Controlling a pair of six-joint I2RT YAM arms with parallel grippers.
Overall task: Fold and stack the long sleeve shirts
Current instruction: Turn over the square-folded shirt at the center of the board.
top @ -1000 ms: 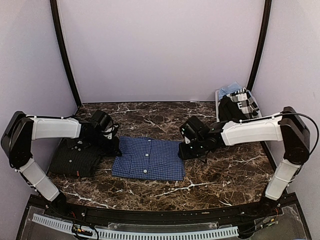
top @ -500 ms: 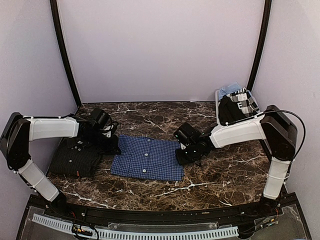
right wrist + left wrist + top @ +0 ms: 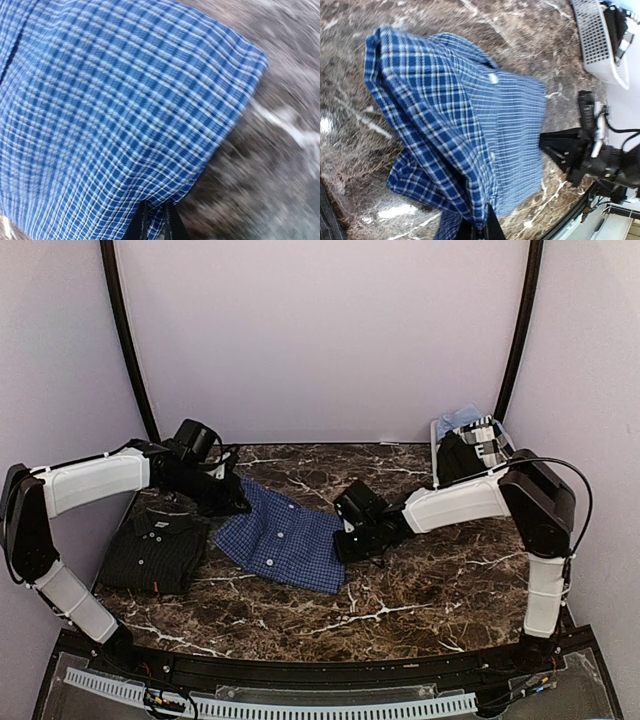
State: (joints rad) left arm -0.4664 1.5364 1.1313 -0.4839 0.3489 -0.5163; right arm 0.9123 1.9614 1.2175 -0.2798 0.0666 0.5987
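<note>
The blue checked long sleeve shirt [image 3: 280, 540] is folded into a rectangle and hangs skewed between both grippers, partly lifted off the marble table. My left gripper [image 3: 236, 505] is shut on the middle of its left edge, and its cloth [image 3: 460, 125] bunches between the black fingertips [image 3: 492, 229]. My right gripper [image 3: 343, 546] is shut on the shirt's right edge, the fabric [image 3: 115, 110] pinched between its fingertips [image 3: 172, 225]. The near-black long sleeve shirt [image 3: 155, 550] lies folded flat at the left, just beside and below the blue one, with no gripper touching it.
A white slatted basket [image 3: 440, 440] holding more clothes stands at the back right corner, also visible as the basket [image 3: 600, 45] in the left wrist view. Dark marble table [image 3: 430, 580] extends to the right and front. Purple walls close in at the back, left and right.
The right gripper closed on the blue shirt's right edge. The left gripper then lifted the middle of the left edge while the right one lowered to the table, turning the shirt toward the black one.
</note>
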